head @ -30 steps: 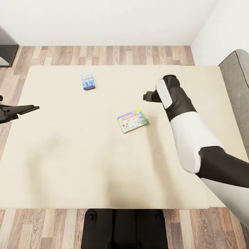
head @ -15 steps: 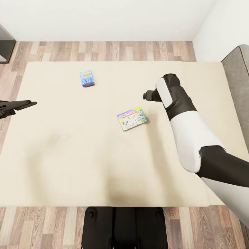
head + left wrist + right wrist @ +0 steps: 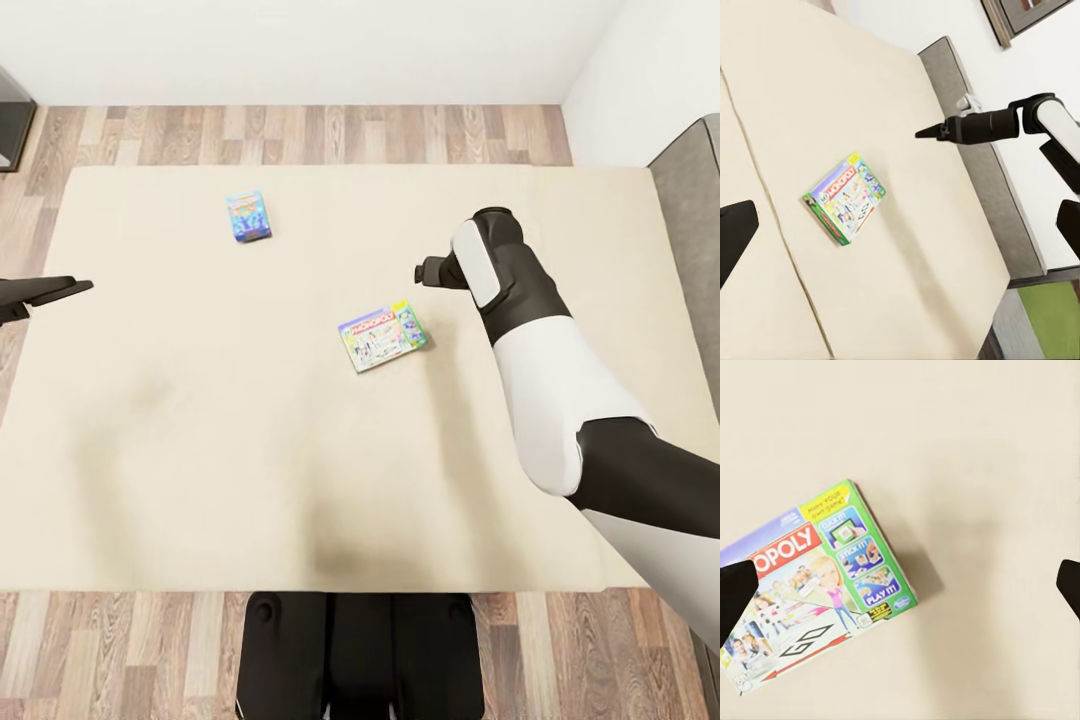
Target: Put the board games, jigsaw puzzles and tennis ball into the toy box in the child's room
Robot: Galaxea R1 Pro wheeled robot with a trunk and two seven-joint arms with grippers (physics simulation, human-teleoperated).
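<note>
Two board games lie on the bed's cream mattress. The small teal-blue one is at the far left. The white one with multicoloured edges lies flat near the middle. My right gripper hovers just beyond and to the right of the white game, apart from it. The right wrist view looks down on that box between widely spread fingertips, so the gripper is open and empty. My left gripper is open and empty over the bed's left edge, far from both games.
A dark grey padded frame runs along the bed's right side. Wood-plank floor and a white wall lie beyond the far edge, with a dark piece of furniture at the far left. My base stands at the bed's near edge.
The head view has shifted, so the bed and games sit higher in the picture. My left gripper has drawn slightly further left. The right gripper keeps its place beside the white game.
</note>
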